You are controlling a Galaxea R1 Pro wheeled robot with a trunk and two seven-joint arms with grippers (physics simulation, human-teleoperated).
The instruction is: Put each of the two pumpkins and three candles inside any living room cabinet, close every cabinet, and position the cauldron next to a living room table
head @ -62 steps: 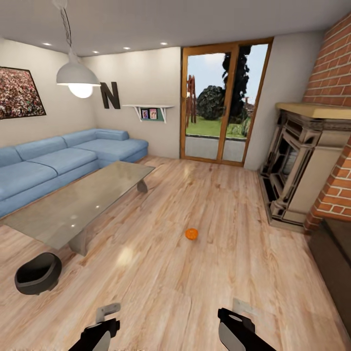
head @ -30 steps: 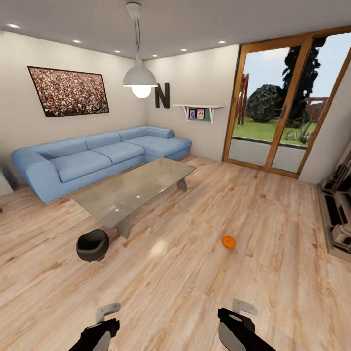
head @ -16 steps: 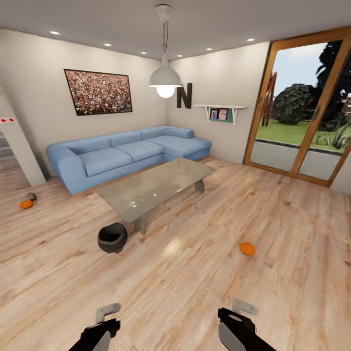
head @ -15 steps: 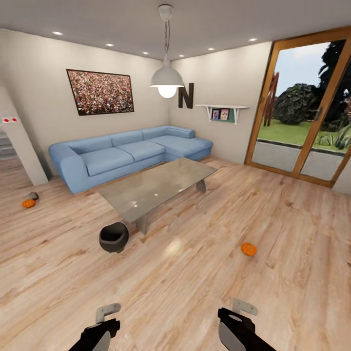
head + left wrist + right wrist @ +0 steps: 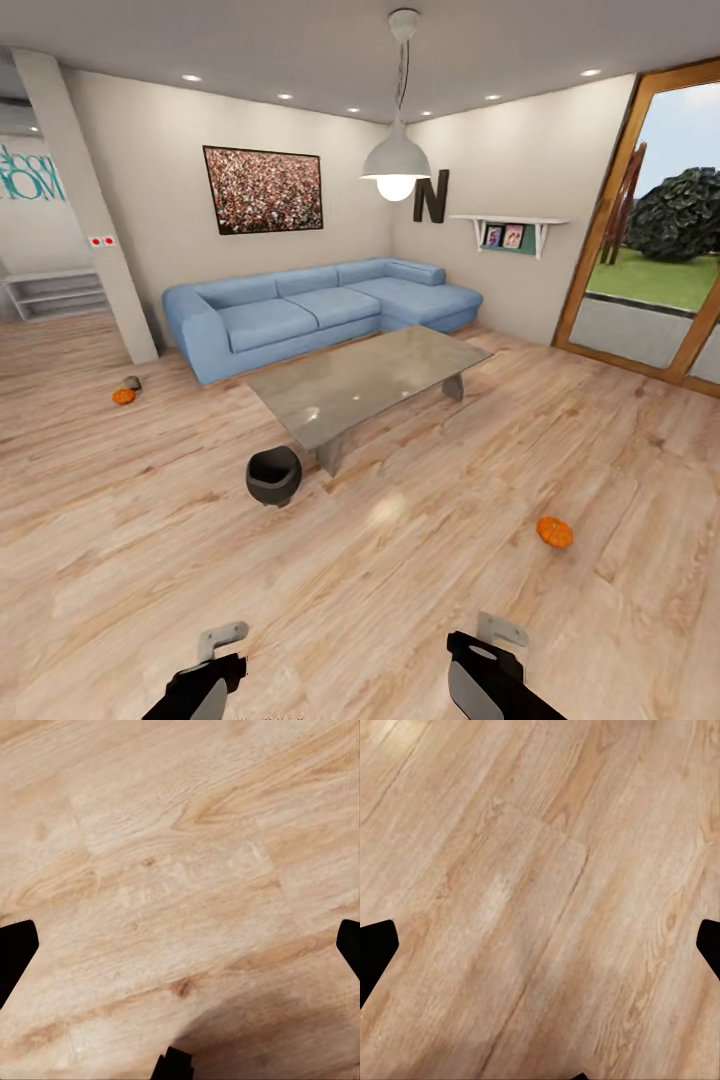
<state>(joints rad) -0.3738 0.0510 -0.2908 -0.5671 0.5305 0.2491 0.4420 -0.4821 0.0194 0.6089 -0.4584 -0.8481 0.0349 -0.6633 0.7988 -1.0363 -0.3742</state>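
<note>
Pale plank floor point(image 5: 420, 590) spreads before you, with a blue corner sofa point(image 5: 310, 310) at the far wall. Your matte black round cauldron point(image 5: 273, 476) sits on the floor just beside the near corner of the low grey-beige slab worktop point(image 5: 365, 380). One bright-orange ribbed pumpkin point(image 5: 554, 532) lies to your right, another pumpkin point(image 5: 123, 396) far left, touching a small grey-beige candle point(image 5: 132, 382). Both your left pincer point(image 5: 180, 945) and right pincer point(image 5: 540, 945) hang with fingers spread wide over bare floor.
</note>
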